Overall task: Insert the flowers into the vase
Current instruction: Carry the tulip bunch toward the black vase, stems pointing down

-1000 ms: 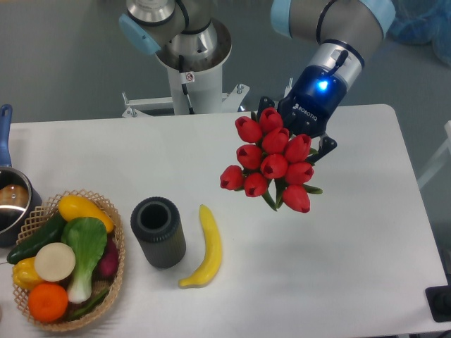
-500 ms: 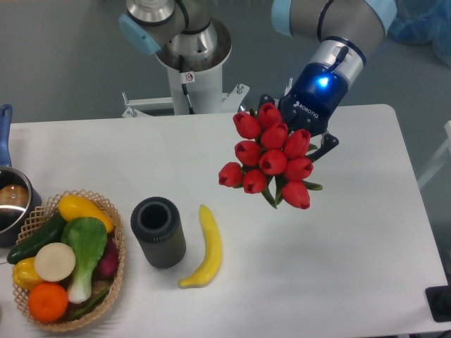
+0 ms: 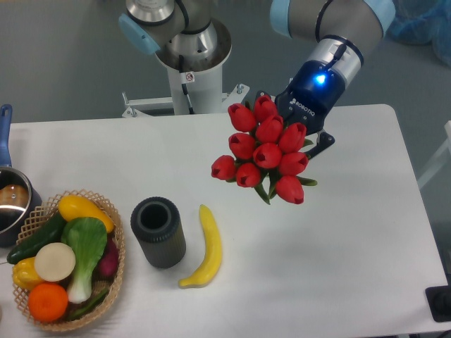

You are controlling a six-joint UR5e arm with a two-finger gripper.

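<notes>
The flowers (image 3: 263,151), a tight bunch of red tulip buds with green leaves, hang in the air above the table's middle right. My gripper (image 3: 299,127) is shut on them from behind; its fingers are mostly hidden by the buds. The vase (image 3: 158,231), a short dark grey cylinder with an open round mouth, stands upright on the table to the lower left of the flowers, well apart from them.
A yellow banana (image 3: 205,246) lies just right of the vase. A woven basket (image 3: 100,204) of vegetables sits at the front left. A steel pot (image 3: 13,203) with a blue handle is at the left edge. The arm's base (image 3: 190,63) stands behind the table.
The gripper has carried the flowers slightly to the left and upward in the image, nearer the vase side. Nothing else has moved.
</notes>
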